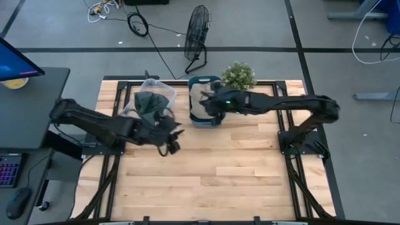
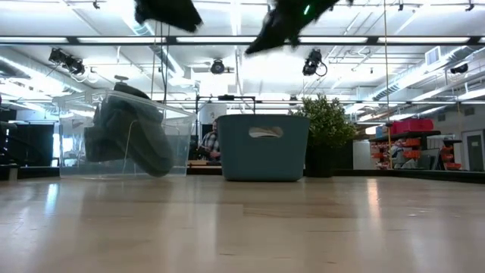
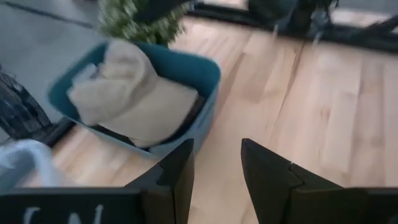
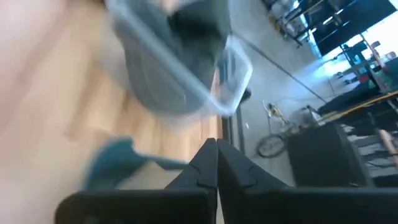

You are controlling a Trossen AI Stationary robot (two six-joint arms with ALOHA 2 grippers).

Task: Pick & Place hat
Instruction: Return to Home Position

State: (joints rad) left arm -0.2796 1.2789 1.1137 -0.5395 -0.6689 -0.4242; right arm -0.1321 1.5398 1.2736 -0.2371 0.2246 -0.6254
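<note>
A beige hat (image 3: pixel 134 93) lies in a teal bin (image 1: pixel 205 119) at the table's far middle; the bin also shows in the low view (image 2: pixel 264 148). A grey-green hat (image 1: pixel 152 101) lies in a clear plastic container (image 1: pixel 164 89) at the far left, and shows in the low view (image 2: pixel 129 136) and the right wrist view (image 4: pixel 168 74). My left gripper (image 3: pixel 216 168) is open and empty, in the air near the container's right side (image 1: pixel 175 134). My right gripper (image 4: pixel 216 154) is shut and empty, high above the teal bin (image 1: pixel 204 103).
A potted plant (image 1: pixel 239 75) stands just to the right of the teal bin, at the table's far edge. A floor fan (image 1: pixel 197 28) stands beyond the table. The near half of the wooden tabletop (image 1: pixel 225 181) is bare.
</note>
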